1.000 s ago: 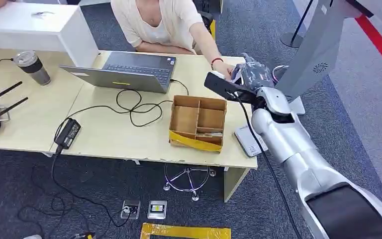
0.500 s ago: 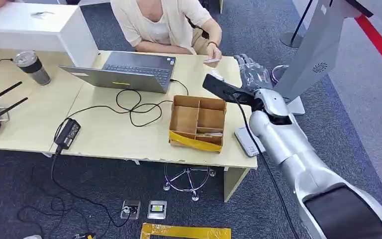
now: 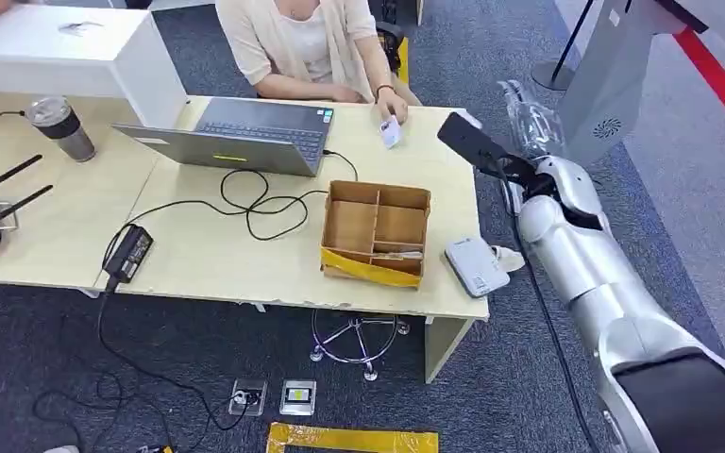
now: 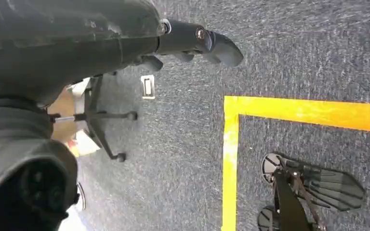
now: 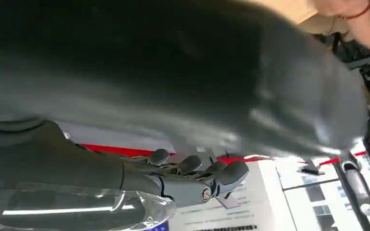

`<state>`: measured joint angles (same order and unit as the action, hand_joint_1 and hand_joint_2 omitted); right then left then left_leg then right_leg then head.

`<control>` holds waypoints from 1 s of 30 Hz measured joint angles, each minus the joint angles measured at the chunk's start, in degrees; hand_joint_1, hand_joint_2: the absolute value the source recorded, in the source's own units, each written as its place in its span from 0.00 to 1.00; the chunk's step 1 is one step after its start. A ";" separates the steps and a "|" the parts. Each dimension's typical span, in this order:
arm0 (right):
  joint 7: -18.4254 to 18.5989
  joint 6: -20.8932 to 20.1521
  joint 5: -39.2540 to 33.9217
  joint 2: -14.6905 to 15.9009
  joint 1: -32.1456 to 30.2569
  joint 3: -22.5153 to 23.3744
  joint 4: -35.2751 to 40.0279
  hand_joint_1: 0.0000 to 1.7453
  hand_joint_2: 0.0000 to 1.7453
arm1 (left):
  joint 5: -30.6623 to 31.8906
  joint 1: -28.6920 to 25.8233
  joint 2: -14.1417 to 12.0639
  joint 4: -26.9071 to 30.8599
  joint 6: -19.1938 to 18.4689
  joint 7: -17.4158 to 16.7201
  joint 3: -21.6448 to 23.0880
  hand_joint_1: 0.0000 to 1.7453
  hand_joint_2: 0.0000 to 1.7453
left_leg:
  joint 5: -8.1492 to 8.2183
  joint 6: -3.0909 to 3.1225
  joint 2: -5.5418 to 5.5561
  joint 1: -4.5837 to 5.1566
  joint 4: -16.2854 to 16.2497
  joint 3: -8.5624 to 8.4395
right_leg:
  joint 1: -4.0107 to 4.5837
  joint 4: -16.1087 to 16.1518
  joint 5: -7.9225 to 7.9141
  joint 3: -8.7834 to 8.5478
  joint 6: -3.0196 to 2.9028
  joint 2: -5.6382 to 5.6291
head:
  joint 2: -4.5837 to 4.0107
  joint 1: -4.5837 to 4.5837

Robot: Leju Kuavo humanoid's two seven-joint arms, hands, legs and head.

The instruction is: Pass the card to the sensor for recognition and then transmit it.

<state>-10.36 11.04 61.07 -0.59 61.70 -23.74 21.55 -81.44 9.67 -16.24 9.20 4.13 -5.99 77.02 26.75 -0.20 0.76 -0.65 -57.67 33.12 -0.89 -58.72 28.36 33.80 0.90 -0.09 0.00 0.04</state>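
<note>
One card (image 3: 391, 132) matters here, and it sits pinched in the person's hand (image 3: 387, 101) over the desk (image 3: 198, 250) beside the laptop (image 3: 245, 137), well apart from my right hand (image 3: 529, 121). My right hand is empty, fingers apart, raised off the desk's far corner. I judge the handover done; best to withdraw slowly, clear of the cardboard box (image 3: 376, 231) and the white sensor (image 3: 475, 266). My left hand (image 4: 192, 43) hangs over carpet, holding nothing, fingers loosely extended

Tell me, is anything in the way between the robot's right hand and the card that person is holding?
Nothing visible: bare pale wooden tabletop lies between the right hand and the small white card in the person's hand.
</note>
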 joint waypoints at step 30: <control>7.78 -5.00 -17.05 9.86 -18.54 -3.04 35.39 0.00 1.00 | -4.79 0.07 0.89 0.00 4.94 -3.10 -0.28 0.00 0.00 | 0.00 -0.01 -0.04 -0.04 0.01 -0.03 | 0.03 0.00 0.00 0.00 -0.01 -0.02 | 0.00 0.00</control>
<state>-2.58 6.04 44.02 9.27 43.16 -26.77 56.94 -86.23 9.74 -15.34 9.20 9.07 -9.09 76.74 26.76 -0.21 0.72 -0.69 -57.66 33.09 -0.86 -58.72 28.36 33.80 0.89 -0.12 0.00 0.04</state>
